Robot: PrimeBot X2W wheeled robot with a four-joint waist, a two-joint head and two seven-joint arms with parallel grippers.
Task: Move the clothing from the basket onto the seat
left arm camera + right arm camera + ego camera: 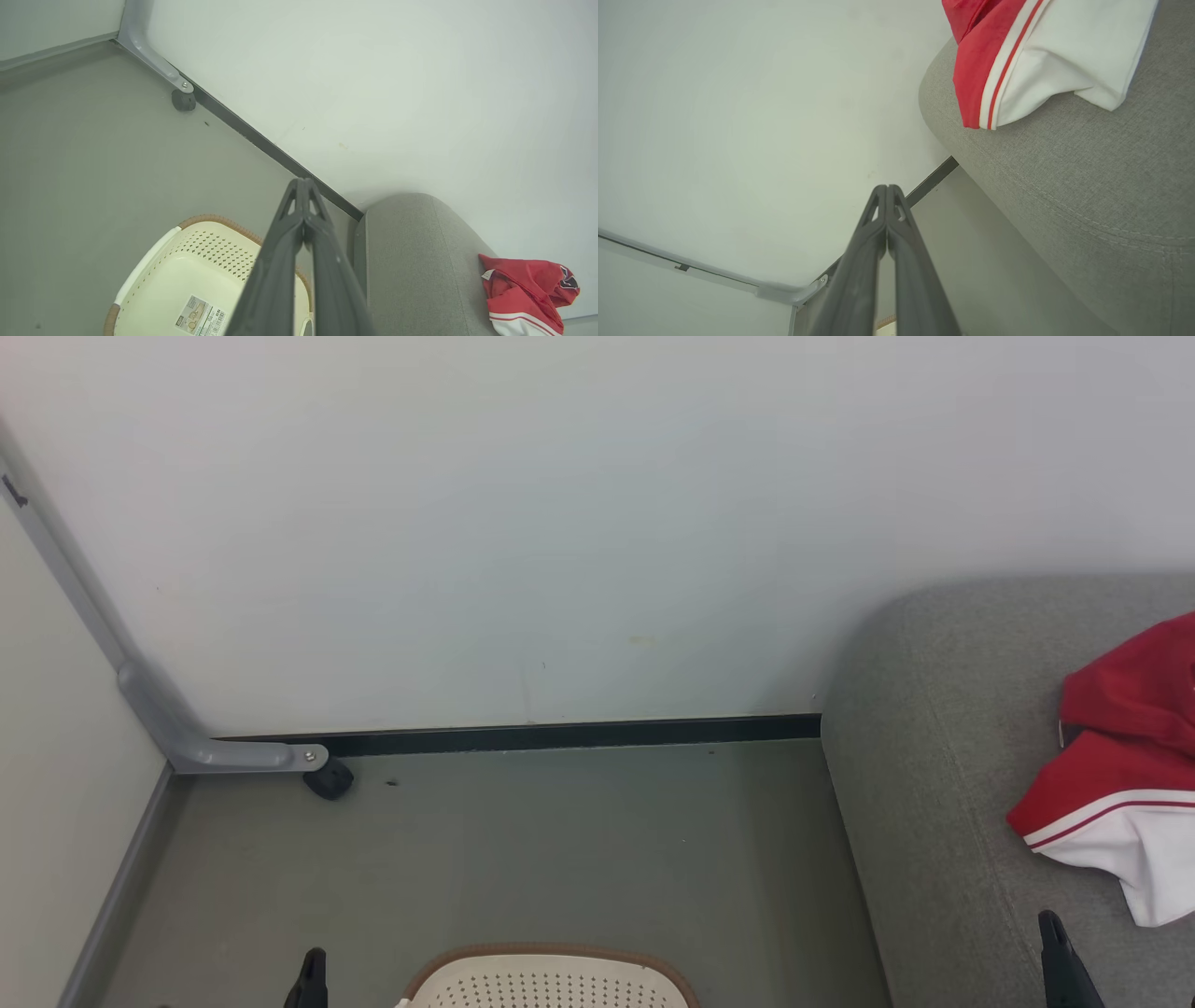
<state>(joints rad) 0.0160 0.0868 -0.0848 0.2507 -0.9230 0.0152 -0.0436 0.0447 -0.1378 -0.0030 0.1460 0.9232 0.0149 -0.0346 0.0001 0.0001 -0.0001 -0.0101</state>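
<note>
The sticker point(200, 316) inside the basket point(156, 291) is too small to read.

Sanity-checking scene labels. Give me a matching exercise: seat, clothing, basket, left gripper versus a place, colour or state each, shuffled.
1 seat
2 clothing
3 basket
4 left gripper

a shut, empty
b grey, against the wall
c on the floor, label inside
d red and white, lying on 1

Pairs: 1-b, 2-d, 3-c, 4-a
</note>
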